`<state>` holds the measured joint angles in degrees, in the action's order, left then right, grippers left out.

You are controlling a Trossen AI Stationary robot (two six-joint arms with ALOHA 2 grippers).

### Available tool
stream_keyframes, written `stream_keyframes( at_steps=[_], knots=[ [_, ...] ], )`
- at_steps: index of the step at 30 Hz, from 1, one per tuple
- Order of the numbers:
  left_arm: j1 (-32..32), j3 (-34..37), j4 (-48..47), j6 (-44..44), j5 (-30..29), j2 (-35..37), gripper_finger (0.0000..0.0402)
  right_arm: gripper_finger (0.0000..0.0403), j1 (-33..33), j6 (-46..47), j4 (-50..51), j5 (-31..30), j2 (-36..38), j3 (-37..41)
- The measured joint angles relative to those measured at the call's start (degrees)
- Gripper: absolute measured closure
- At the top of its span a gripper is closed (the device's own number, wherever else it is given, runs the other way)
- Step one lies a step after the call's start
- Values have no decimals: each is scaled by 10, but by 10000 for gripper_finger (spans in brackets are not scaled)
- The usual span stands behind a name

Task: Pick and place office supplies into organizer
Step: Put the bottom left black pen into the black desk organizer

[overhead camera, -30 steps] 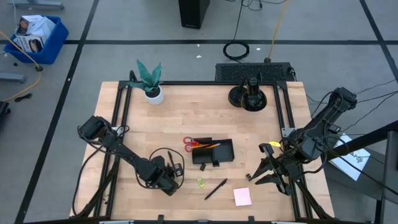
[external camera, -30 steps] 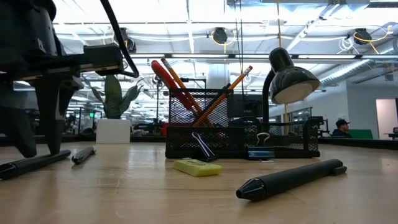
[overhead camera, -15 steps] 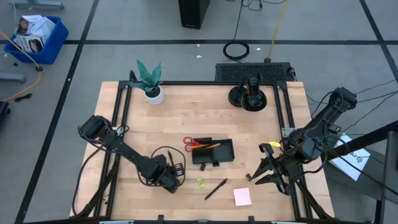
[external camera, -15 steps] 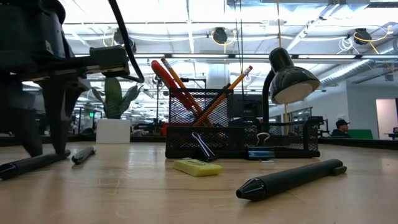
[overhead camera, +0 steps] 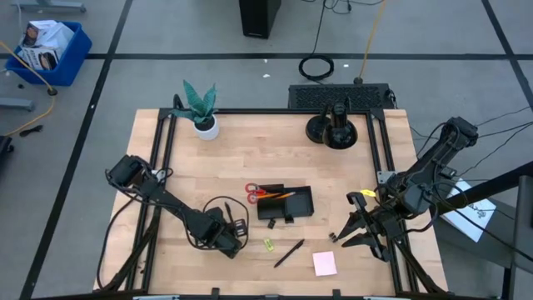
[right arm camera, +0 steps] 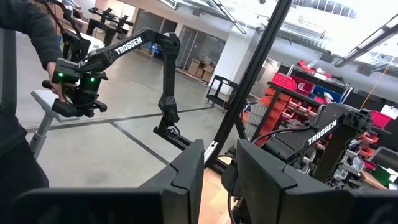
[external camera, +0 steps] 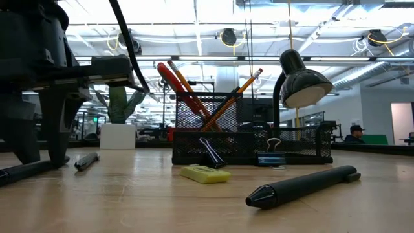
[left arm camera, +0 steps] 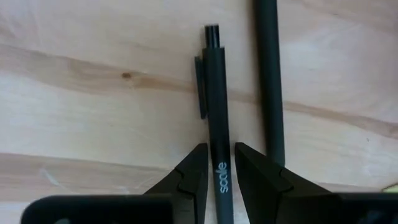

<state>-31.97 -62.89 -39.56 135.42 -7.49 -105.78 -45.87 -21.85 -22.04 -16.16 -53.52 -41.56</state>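
Around your work area you have a potted plant (overhead camera: 201, 107) at the far left of the desk (overhead camera: 250, 150) and a round black lamp stand (overhead camera: 333, 129) at the far right. The organizer (overhead camera: 285, 204) sits mid-desk, holding red-handled scissors (overhead camera: 252, 190) and orange pencils (overhead camera: 279, 196). Your left gripper (left arm camera: 216, 168) is down on the desk, fingers narrow around a slim black pen (left arm camera: 217, 118) marked with pale lettering; a 2nd dark rod lies just beside it, possibly another pen. The pink sticky-note pad (overhead camera: 325, 263) lies near the front edge. Your right gripper (overhead camera: 350, 232) waits at the desk's right edge, fingers narrowly parted, holding nothing.
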Motion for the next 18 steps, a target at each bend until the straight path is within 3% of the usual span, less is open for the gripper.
stream_keyframes(
  at_steps=[15,18],
  knots=[
    [5,1,-13,-17,15,0,315,314,0,1,0,0,0,0],
    [5,1,-12,-17,15,0,333,314,0,1,0,0,0,0]
  ],
)
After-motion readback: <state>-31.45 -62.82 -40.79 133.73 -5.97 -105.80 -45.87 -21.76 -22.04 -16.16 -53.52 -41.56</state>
